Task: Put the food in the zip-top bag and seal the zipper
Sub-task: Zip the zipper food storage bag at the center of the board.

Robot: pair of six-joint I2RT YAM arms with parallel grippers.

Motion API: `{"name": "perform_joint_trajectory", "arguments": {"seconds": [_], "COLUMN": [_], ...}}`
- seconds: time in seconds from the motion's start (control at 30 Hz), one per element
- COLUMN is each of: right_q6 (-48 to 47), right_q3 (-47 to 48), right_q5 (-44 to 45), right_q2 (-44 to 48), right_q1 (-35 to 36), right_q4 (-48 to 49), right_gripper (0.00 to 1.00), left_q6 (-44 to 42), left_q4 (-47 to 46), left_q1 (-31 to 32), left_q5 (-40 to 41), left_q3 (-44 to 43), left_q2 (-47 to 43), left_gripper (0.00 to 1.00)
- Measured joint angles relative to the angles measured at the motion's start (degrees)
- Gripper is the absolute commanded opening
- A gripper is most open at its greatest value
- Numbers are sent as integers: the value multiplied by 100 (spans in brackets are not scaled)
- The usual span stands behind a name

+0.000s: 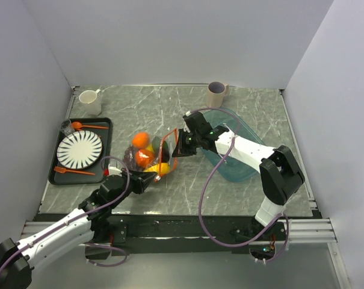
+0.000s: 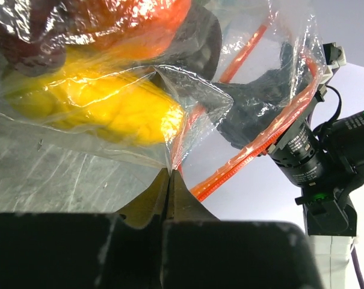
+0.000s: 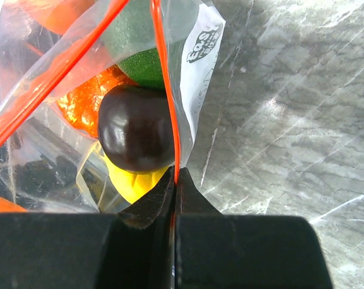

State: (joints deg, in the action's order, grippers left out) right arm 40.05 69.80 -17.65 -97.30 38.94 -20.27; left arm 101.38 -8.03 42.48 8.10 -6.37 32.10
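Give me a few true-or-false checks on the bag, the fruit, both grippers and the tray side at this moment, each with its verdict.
1. The left gripper and the right gripper are both shut on the clear crinkly zip-top bag. True.
2. The dark round plum lies on the table outside the bag. False: it sits inside the bag, among the other toy fruit.
3. The orange-red zipper strip is sealed end to end. False: its two sides stand apart and the mouth gapes open.
4. The black-and-white striped plate sits on the dark tray at the table's left. True.
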Motion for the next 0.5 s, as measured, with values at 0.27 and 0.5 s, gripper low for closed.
{"name": "perform_joint_trajectory", "arguments": {"seconds": [0.27, 0.5], "right_q6": [-4, 0], "right_q3": [9, 37], "right_q5": [28, 210], "right_q2": [0, 74], "right_q1": [0, -46], "right_q4": [-72, -219], "right_gripper": [3, 20], "left_q6": [-22, -151], "left_q4": [-33, 35], "left_q1": [0, -2], "left_q5": [-72, -72], "left_q3": [59, 59], "left_q2": [-205, -494], "left_gripper": [1, 1]}}
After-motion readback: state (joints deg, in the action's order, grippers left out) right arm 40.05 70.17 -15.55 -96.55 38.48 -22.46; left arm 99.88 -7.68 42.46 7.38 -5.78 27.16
